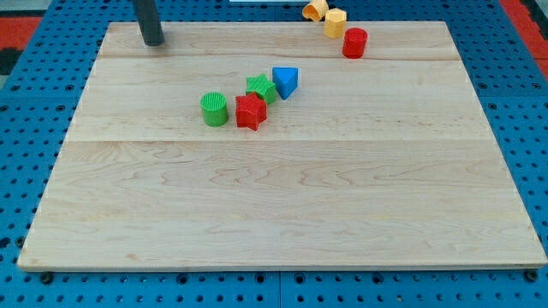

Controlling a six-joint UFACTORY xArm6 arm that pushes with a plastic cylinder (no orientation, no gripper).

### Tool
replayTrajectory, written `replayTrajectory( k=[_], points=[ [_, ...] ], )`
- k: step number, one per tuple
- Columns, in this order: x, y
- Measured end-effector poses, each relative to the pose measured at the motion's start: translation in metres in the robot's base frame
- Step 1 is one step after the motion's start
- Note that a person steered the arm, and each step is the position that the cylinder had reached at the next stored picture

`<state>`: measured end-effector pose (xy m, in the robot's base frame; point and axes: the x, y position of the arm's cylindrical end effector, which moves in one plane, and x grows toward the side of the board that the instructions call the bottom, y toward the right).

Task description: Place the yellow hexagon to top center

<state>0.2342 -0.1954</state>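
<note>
The yellow hexagon (pixel 335 21) lies at the view's top edge of the wooden board (pixel 282 205), right of centre. A second yellow block (pixel 315 9), rounded, touches it on the upper left, partly off the board. A red cylinder (pixel 354 42) sits just below right of the hexagon. My tip (pixel 153 41) rests on the board at the view's top left, far to the left of the hexagon, touching no block.
Near the board's middle sits a cluster: a green cylinder (pixel 214 109), a red star (pixel 250 112), a green star (pixel 261 87) and a blue triangle (pixel 285 80). A blue pegboard (pixel 26 128) surrounds the board.
</note>
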Motion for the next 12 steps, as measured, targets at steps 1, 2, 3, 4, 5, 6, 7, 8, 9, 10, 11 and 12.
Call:
replayTrajectory(
  k=[1,2,3,4,5,6,7,8,9,10,11,12],
  points=[
    [0.010,0.033],
    [0.017,0.143],
    [0.028,0.235],
    [0.053,0.291],
    [0.048,0.383],
    [0.000,0.408],
    [-0.041,0.387],
    [-0.042,0.360],
    [-0.041,0.249],
    [0.012,0.150],
    [0.041,0.115],
    [-0.001,0.110]
  ],
)
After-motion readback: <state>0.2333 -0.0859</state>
